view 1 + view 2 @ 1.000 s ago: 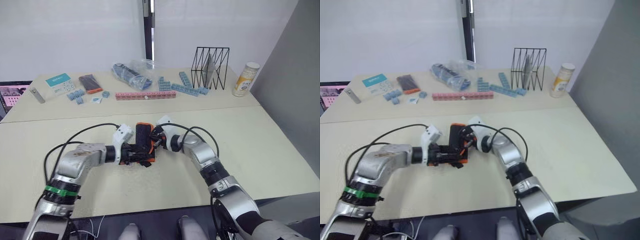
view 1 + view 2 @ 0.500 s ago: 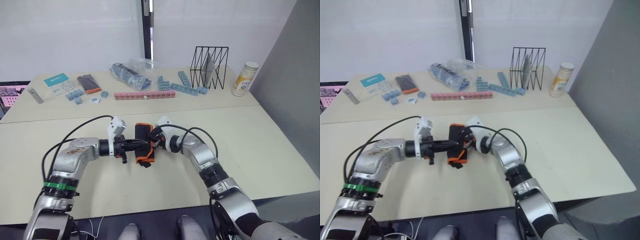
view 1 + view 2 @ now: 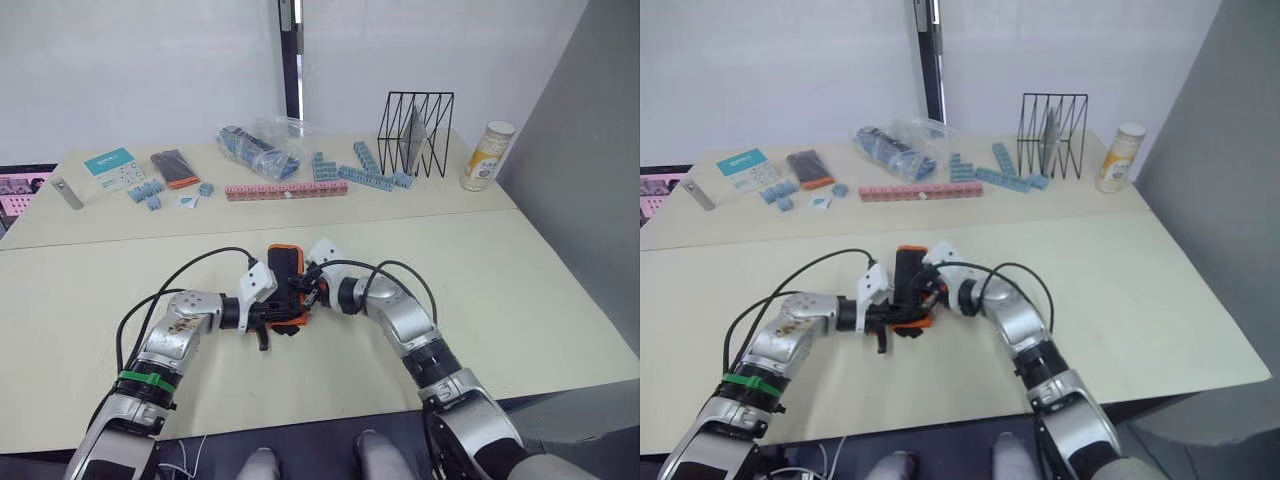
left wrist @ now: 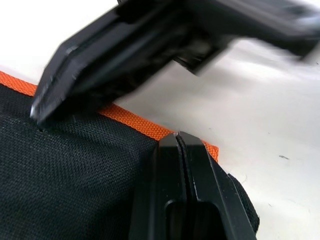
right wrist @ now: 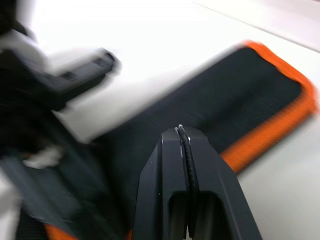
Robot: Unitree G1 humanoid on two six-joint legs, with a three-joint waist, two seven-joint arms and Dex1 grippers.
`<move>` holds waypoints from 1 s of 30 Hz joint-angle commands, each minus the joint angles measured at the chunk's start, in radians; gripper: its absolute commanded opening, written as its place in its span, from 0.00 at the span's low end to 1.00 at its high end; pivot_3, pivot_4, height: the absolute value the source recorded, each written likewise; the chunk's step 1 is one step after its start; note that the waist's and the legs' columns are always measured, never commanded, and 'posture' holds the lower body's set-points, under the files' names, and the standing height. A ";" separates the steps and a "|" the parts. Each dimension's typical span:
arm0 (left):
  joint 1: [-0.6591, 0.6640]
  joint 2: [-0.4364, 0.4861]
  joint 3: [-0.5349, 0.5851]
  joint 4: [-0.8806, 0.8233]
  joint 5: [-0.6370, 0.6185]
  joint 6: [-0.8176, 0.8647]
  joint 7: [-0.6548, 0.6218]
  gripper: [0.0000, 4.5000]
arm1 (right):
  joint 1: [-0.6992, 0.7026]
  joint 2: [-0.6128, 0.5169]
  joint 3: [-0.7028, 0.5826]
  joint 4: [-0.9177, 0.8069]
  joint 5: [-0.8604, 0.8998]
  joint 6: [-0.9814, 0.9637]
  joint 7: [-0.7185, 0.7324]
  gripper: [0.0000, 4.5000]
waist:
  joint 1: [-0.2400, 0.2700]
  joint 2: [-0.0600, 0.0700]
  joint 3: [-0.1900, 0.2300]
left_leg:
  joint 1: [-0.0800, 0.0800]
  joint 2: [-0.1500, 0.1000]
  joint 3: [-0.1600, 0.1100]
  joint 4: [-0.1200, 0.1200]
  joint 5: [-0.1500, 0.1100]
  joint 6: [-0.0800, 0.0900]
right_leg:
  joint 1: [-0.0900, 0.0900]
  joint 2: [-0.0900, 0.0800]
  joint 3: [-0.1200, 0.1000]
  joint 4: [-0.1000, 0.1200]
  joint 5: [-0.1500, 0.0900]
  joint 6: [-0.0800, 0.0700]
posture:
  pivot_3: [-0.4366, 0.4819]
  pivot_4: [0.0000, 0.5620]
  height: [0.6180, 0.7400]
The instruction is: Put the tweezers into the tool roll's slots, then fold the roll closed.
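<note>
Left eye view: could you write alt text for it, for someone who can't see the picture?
Two robot arms meet at a black tool roll with orange edging, folded on a beige table, the left gripper and right gripper on either side of it. Behind lie blue blocks, a pink strip, a black wire rack and a canister.

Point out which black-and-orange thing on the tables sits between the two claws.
The tool roll, folded, on the near table between the left claw and right claw. The other black-and-orange thing, a small flat box, lies on the far table.
</note>
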 commanded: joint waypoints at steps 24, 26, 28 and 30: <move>0.118 0.089 -0.011 -0.044 0.049 0.035 -0.014 0.01 | -0.220 0.058 -0.012 0.568 -0.083 -0.236 -0.073 0.00 | -0.032 0.000 -0.002 | 0.004 0.009 0.004 -0.001 0.000 0.001 | -0.003 0.013 0.009 0.002 0.000 -0.001 | 0.48 0.27 0.97; 0.120 0.093 -0.010 -0.047 0.048 0.035 -0.013 0.01 | -0.258 0.073 -0.022 0.628 -0.088 -0.258 -0.085 0.00 | -0.032 0.000 -0.002 | 0.004 0.009 0.004 -0.001 0.000 0.001 | -0.003 0.013 0.010 0.003 0.001 -0.002 | 0.48 0.27 0.97; 0.123 0.096 -0.007 -0.050 0.047 0.035 -0.011 0.01 | -0.297 0.088 -0.030 0.689 -0.097 -0.276 -0.105 0.00 | -0.033 0.000 -0.002 | 0.004 0.009 0.004 -0.001 0.000 0.001 | -0.003 0.014 0.010 0.003 0.001 -0.002 | 0.48 0.27 0.97; 0.129 0.099 -0.004 -0.055 0.046 0.034 -0.011 0.01 | -0.337 0.103 -0.042 0.750 -0.105 -0.286 -0.134 0.00 | -0.034 0.000 -0.002 | 0.004 0.009 0.004 -0.001 0.000 0.001 | -0.003 0.014 0.010 0.003 0.001 -0.002 | 0.48 0.27 0.97</move>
